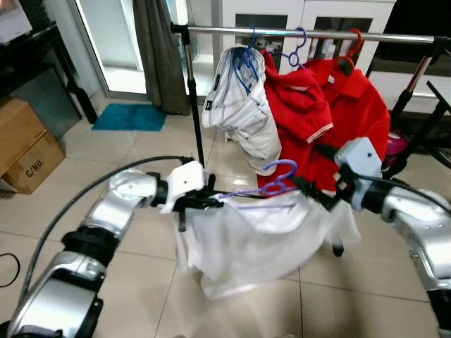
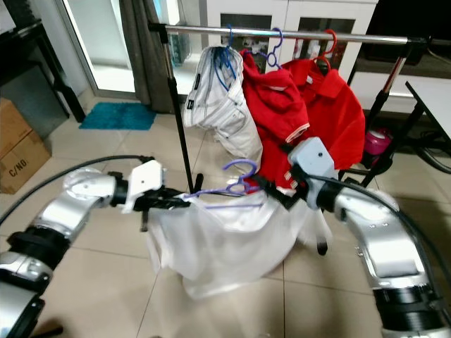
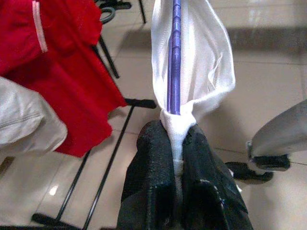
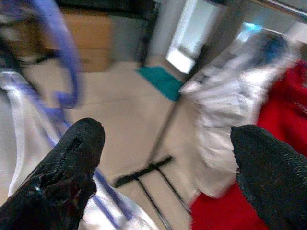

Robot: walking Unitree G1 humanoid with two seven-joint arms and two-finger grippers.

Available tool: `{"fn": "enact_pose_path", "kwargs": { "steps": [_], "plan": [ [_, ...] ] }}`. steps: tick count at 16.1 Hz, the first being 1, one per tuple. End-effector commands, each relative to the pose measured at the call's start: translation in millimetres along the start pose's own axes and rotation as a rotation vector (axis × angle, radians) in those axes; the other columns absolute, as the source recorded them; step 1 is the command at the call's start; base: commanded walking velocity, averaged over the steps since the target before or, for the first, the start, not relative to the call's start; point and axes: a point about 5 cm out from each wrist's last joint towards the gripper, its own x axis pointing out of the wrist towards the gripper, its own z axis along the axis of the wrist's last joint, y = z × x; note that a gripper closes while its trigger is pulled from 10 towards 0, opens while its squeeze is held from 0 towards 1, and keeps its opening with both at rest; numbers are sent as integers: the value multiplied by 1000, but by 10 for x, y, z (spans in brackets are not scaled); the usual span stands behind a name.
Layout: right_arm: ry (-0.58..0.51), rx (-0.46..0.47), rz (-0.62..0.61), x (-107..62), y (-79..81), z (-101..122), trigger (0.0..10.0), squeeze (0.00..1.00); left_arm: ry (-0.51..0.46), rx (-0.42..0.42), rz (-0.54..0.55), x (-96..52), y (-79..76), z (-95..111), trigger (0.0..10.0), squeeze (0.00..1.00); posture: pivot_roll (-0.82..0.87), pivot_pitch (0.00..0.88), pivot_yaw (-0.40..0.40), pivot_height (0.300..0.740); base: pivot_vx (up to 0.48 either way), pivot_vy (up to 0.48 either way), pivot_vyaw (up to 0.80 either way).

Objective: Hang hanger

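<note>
Purple hanger [image 1: 271, 184] carrying a white shirt [image 1: 246, 243]: our left gripper [image 3: 178, 158] pinches its end; our right gripper [image 4: 165, 158] stands spread.

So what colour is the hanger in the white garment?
Purple hanger, clearest in the left eye view; left gripper pinches its end through the cloth.

The left gripper [image 1: 211, 201] is pinched on one end of the hanger [image 1: 264, 193], which carries a shirt [image 1: 254, 243] draping below and to its right, and the right gripper [image 1: 310, 191], fingers spread, sits just beside the hanger's other end. Behind and above both grippers runs the clothes rail [image 1: 317, 33], with three garments [image 1: 296, 105] hanging from it. Far left of the left gripper a cardboard box [image 1: 25, 144] stands on the floor, and a mat [image 1: 130, 116] lies behind it.
</note>
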Motion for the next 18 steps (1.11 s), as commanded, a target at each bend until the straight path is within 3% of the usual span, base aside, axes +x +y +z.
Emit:
{"fn": "enact_pose_path", "kwargs": {
  "steps": [1, 3, 4, 7, 10, 11, 12, 13, 15, 16, 17, 18],
  "plan": [
    [-1, -6, 90, -11, 50, -7, 10000, 0, -58, 47, -11, -38, 19, 109, 0, 0, -231, 0, 57, 740, 0, 0, 0],
    [23, 34, 312, -4, 192, -56, 9804, 0, -96, 107, -97, -83, -38, 183, 0, 0, -218, 0, 65, 740, 0, 0, 0],
    [54, 45, 411, -39, 253, -115, 1451, 0, -90, 114, -110, -94, -47, 176, 0, 0, -206, 0, 64, 740, 0, 0, 0],
    [96, 72, 519, -93, 310, -163, 0, 0, -104, 121, -116, -124, -36, 211, 0, 0, -206, 0, 66, 740, 0, 0, 0],
    [108, 73, 542, -97, 324, -169, 0, 0, -112, 118, -118, -138, -29, 223, 0, 0, -210, 0, 65, 740, 0, 0, 0],
    [120, 64, 466, -77, 232, -192, 0, 0, -110, 111, -111, -160, -20, 208, 0, 0, -215, 0, 67, 740, 0, 0, 0],
    [139, 29, 373, -76, 113, -221, 6745, 0, -99, 102, -108, -172, -26, 179, 0, 0, -215, 0, 64, 740, 0, 0, 0],
    [153, 28, 317, -81, 40, -242, 10000, 0, -89, 99, -108, -176, -35, 158, 0, 0, -214, 0, 63, 740, 0, 0, 0],
    [263, -10, 141, -187, -209, -404, 10000, 0, -35, 64, -88, -206, -82, 32, 0, 0, -214, 0, 60, 740, 0, 0, 0],
    [274, -13, 124, -198, -224, -427, 10000, 0, -34, 58, -81, -209, -81, 23, 0, 0, -214, 0, 60, 740, 0, 0, 0],
    [265, 16, 117, -205, -226, -455, 10000, 224, -31, 50, -70, -216, -74, 10, 0, 0, -215, 0, 56, 740, 0, 0, 0],
    [225, 41, 156, -193, -162, -439, 10000, 1000, -37, 43, -57, -216, -60, 11, 0, 0, -218, 0, 56, 740, 0, 0, 0]
  ]
}}
